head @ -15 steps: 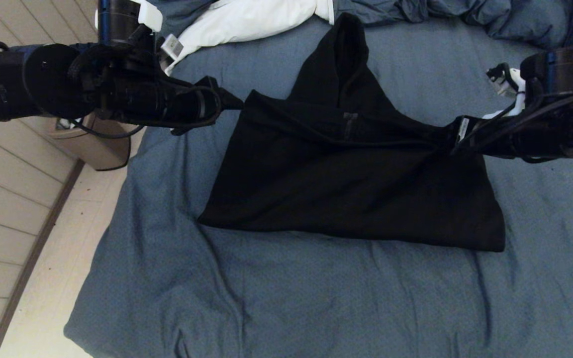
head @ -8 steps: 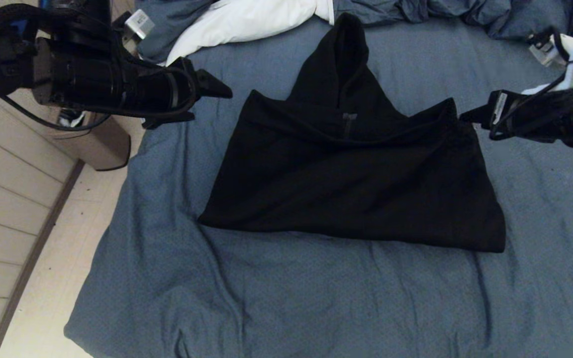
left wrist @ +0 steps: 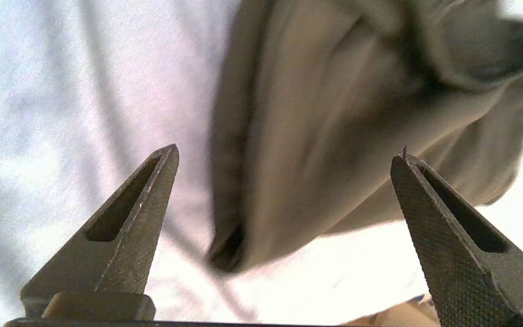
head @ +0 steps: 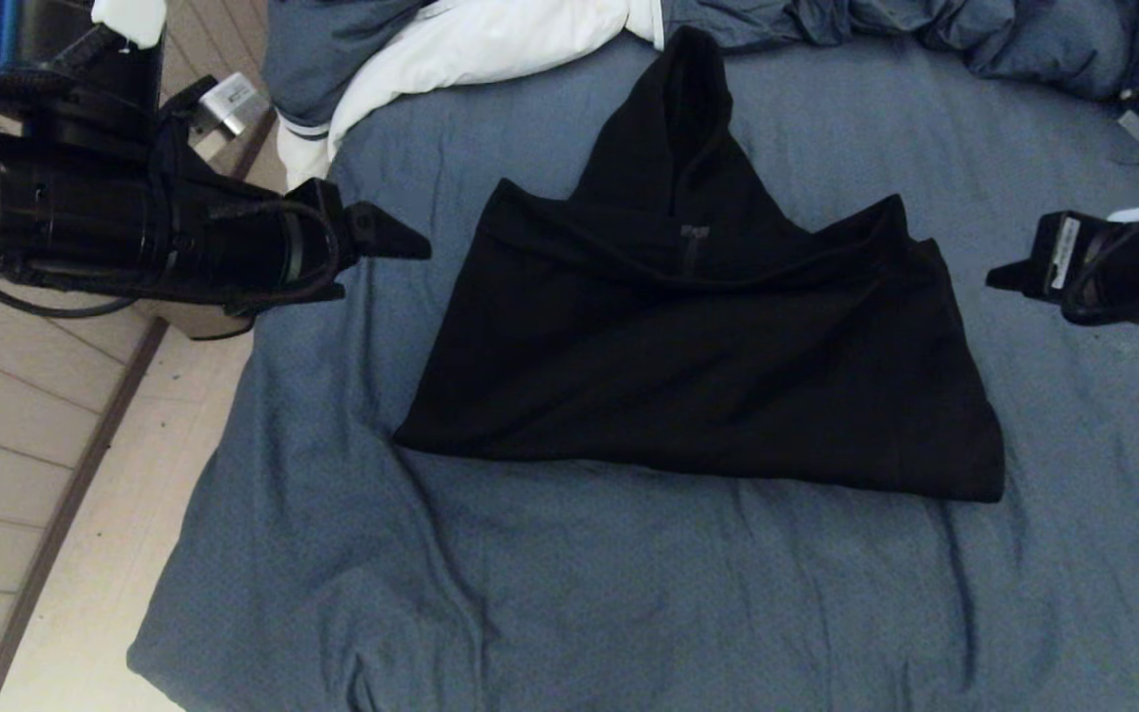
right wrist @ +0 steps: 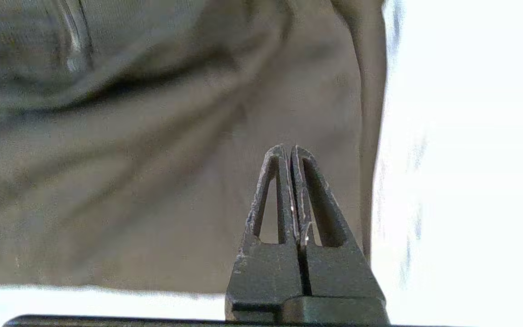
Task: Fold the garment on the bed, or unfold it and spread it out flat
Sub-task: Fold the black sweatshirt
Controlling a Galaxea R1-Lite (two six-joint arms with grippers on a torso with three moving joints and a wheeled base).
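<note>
The large black hooded sweatshirt point(head: 698, 366) lies near the middle of the wide bed with the blue-grey textured sheet point(head: 569, 593), and I judge that the fold is partly done. No sleeves stick out at the sides, so they seem to be tucked in, and the body makes one compact shape, wide at the near hem and narrow toward the hood. The hood is not folded in yet; it points away from the body toward the puffy blue-grey duvet with white lining point(head: 490, 40), and its tip almost reaches it. What remains, in my opinion, is to bring the hood down and to fold the body once or twice more.

The cloth looks thick and soft. A raised fold runs across the chest, and a short piece of the zipper point(head: 693, 247) shows below the hood. The near hem lies quite straight, but the surface has some shallow creases.

Both hands are apart from the sweatshirt. The left hand point(head: 401, 237) hovers just beside its left shoulder with fingers spread wide and empty. The right hand point(head: 1005, 279) hovers beside its right shoulder with fingers pressed together and holds nothing.
</note>
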